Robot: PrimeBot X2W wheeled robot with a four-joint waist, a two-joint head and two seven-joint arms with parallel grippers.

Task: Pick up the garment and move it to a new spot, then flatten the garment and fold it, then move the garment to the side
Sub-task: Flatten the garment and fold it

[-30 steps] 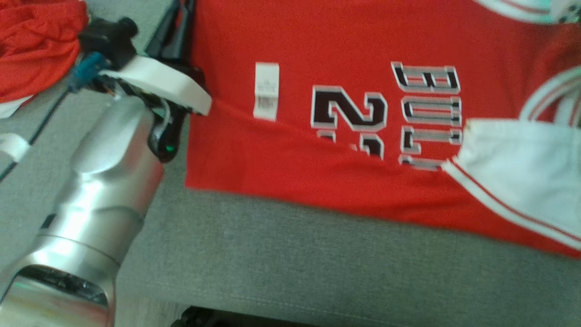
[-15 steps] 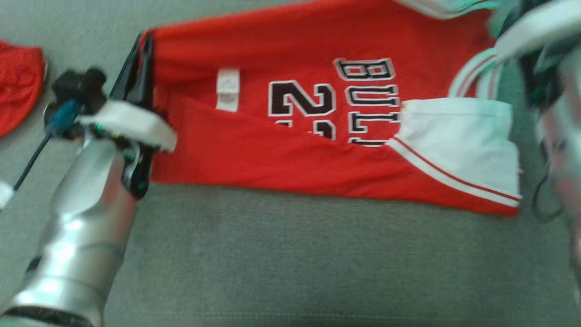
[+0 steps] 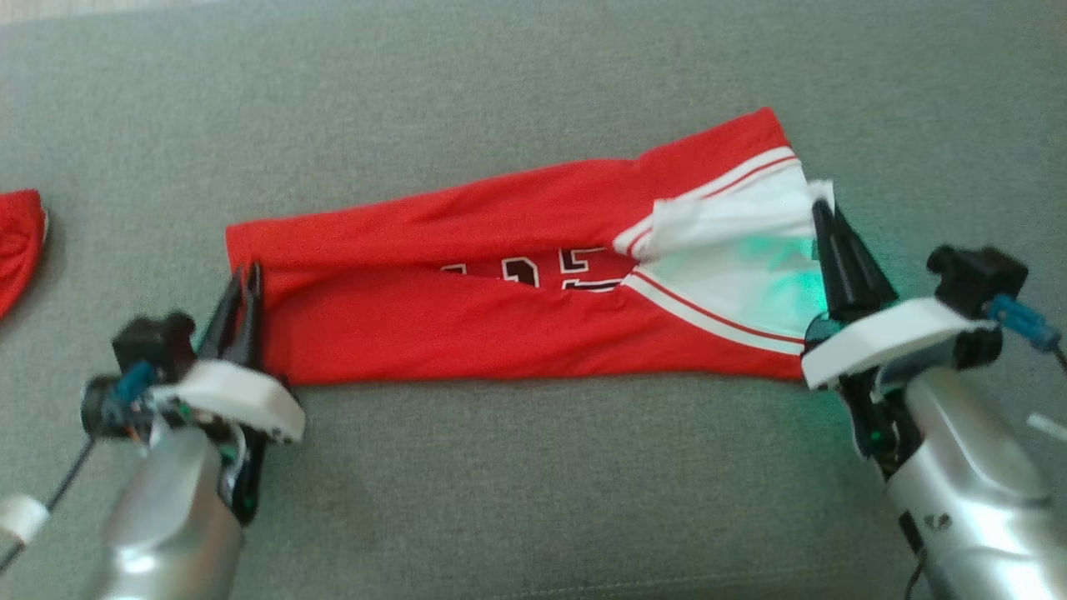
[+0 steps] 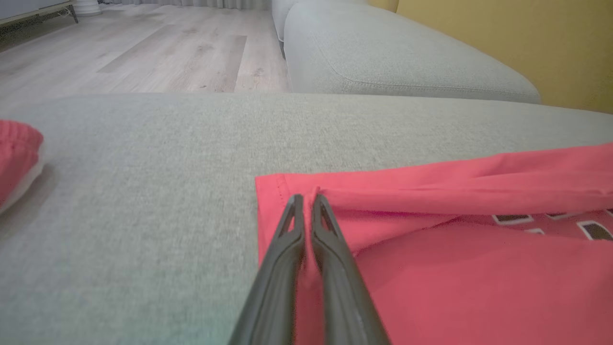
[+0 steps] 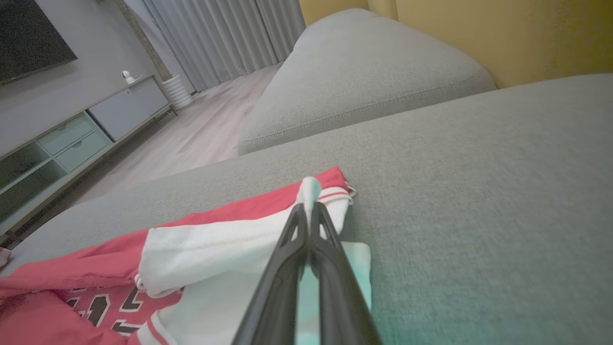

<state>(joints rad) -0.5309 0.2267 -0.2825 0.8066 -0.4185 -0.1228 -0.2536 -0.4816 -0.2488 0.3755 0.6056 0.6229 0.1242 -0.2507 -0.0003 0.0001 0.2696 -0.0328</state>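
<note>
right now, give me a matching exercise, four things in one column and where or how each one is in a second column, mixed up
Things:
1. left gripper
2. right gripper
3. red jersey
4. second red garment

Places or states:
a. at the far left edge of the head view, apart from the jersey
b. jaws shut on the jersey's white end
c. laid out long across the grey sofa, between the two grippers
d. jaws shut on the jersey's red hem end

Pairs: 1-d, 2-b, 3-c, 4-a
</note>
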